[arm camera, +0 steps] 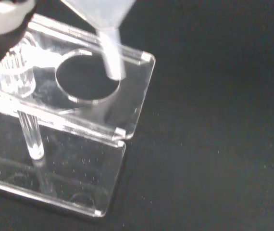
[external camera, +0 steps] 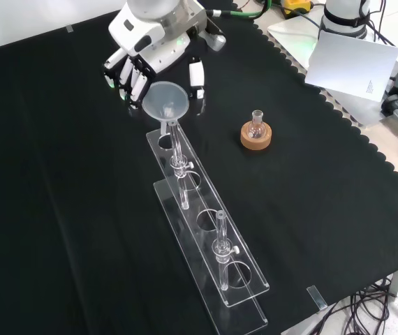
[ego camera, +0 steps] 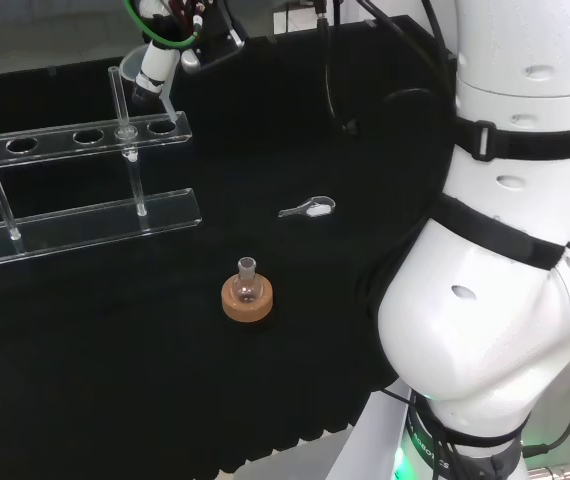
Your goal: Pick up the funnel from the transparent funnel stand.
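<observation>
The hand [external camera: 137, 72] is at the far end of the black cloth [external camera: 59, 209] in the front view, close to the top edge. It is just behind the funnel [external camera: 165, 102]. Its fingers [external camera: 126, 82] are bent and point down near the funnel's wide cup. I cannot tell if they are touching the funnel or holding it.

The funnel is clear. Its cup is above the far end of the transparent funnel stand [external camera: 209, 244]. Its thin stem [arm camera: 110, 55] points down at the last round hole [arm camera: 86, 79] in the stand's top plate. In the wrist view the tip of the stem is right at the rim of that hole, at the end of the stand.

The stand is long and has round holes in a row along its top plate. Thin clear posts [external camera: 221, 241] hold the top plate over the bottom plate. In the front view it runs from the hand toward the near edge of the cloth.

A small round flask [external camera: 256, 125] sits on a cork ring [external camera: 256, 136], to the right of the stand in the front view and well apart from it. In the head view a small clear scoop [ego camera: 308, 208] lies on the cloth, past the flask.
</observation>
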